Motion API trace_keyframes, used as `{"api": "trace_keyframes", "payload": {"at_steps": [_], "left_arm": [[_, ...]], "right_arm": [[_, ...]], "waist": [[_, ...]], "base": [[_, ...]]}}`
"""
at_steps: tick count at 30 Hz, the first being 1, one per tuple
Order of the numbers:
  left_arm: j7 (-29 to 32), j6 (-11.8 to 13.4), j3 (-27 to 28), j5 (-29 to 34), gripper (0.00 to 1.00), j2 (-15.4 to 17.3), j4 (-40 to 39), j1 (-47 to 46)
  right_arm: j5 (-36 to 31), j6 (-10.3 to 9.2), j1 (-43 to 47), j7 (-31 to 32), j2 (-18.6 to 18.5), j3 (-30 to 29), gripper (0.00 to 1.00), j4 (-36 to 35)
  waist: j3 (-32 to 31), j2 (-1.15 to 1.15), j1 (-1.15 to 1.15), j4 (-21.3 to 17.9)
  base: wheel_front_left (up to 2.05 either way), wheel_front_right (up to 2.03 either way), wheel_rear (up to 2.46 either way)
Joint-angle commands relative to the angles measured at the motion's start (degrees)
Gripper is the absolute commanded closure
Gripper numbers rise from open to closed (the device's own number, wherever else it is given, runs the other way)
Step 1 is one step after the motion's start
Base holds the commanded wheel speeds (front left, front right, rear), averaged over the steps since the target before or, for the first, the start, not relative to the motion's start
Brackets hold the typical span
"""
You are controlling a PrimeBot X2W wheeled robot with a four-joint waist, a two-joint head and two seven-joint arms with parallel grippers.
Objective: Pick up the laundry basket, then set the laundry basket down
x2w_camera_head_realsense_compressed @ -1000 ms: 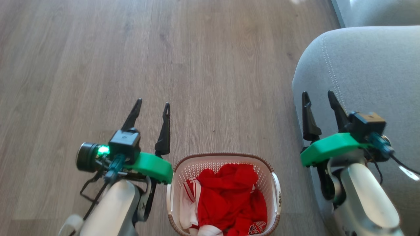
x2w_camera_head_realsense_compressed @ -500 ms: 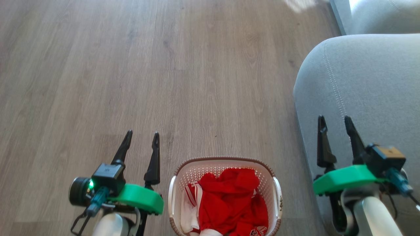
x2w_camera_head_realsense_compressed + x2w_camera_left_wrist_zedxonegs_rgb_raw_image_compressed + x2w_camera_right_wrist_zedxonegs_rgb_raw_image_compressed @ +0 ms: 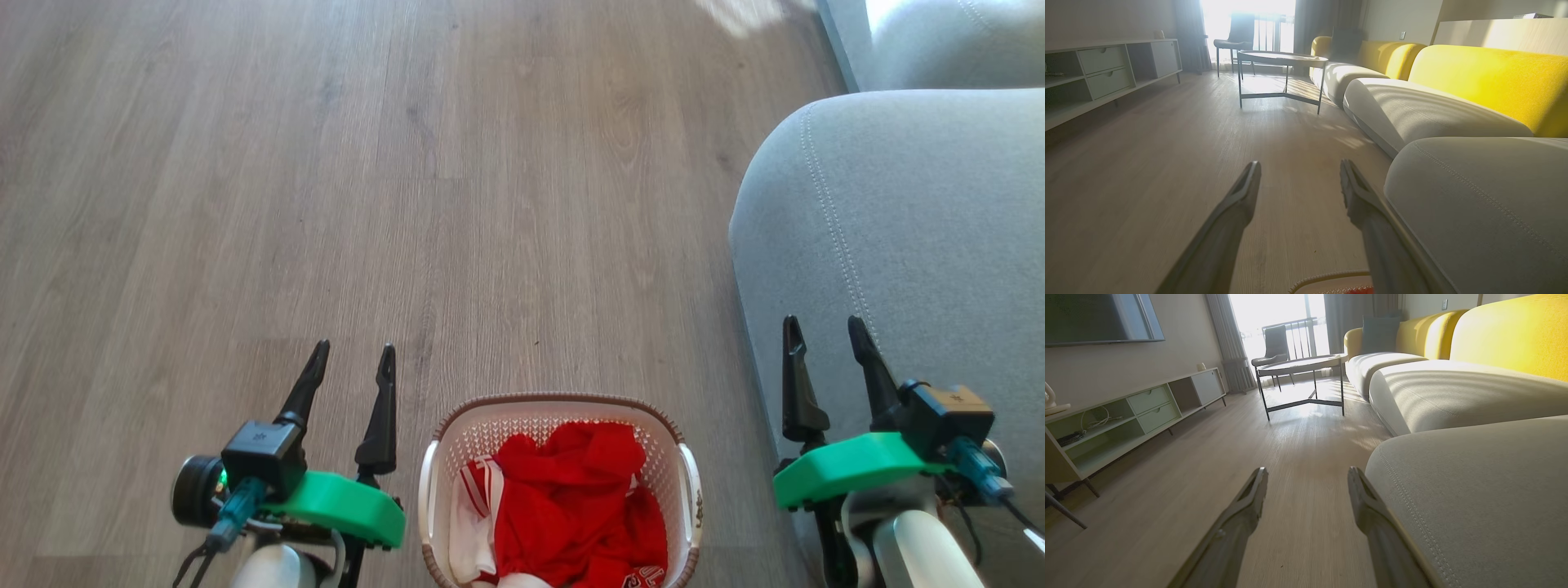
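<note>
- left gripper (image 3: 356,349) at lower left of head view, fingers pointing up the view, jaws apart, nothing between them; just left of the basket, not touching it
- laundry basket (image 3: 563,399) bottom centre, on the floor between the two grippers, upright, opening up
- its white side handles face left and right, one toward each gripper; rounded far end points away from the robot; near end cut by the frame edge, so cannot tell the long axis
- inside: red-and-white clothes (image 3: 571,506) heaped, filling most of it
- right gripper (image 3: 823,322) at lower right, jaws apart and empty, over the sofa edge, well apart from the basket
- grey sofa cushion (image 3: 898,229) at right, rounded corner near the basket
- floor (image 3: 490,204): grey-brown wood planks, sun patch at top right
- left wrist view, room: low cabinet with drawers (image 3: 1106,73) along the left wall, round metal-legged table (image 3: 1282,59) and chair (image 3: 1237,36) by a bright window, long sofa with yellow backs (image 3: 1486,77) at right
</note>
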Motion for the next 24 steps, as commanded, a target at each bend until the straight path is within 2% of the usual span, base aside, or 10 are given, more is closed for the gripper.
{"api": "trace_keyframes", "payload": {"at_steps": [1, 20, 21, 24], "left_arm": [[-0.3, -0.2, 1.8, -0.6, 0.0, -0.2, -1.7, -2.0], [-0.3, -0.3, 2.2, -2.4, 0.0, -0.3, -1.4, -2.1], [0.0, -0.4, 0.1, -2.4, 1.0, 0.0, 0.3, 0.0], [0.1, -0.4, 0.0, -3.2, 1.0, 0.0, 2.8, 0.8]], "right_arm": [[-0.2, 0.39, -1.9, -0.7, 0.1, 1.4, 0.0, -1.6], [-0.6, 0.39, -2.4, -0.7, 0.1, 1.0, 0.0, -0.5], [-0.7, 0.0, 0.0, 0.0, 0.1, 0.0, 1.0, 1.1], [0.0, 0.0, 0.7, 0.2, 0.1, 0.3, 1.0, 3.6]], "waist": [[0.0, 0.0, 0.01, 0.0], [0.3, 0.0, 0.01, -0.3], [0.3, 0.0, 0.01, -0.3], [0.3, 0.0, 0.01, -0.3]], "base": [[0.0, 0.0, 0.0], [0.0, 0.0, 0.0], [0.0, 0.0, 0.0], [0.0, 0.0, 0.0]]}}
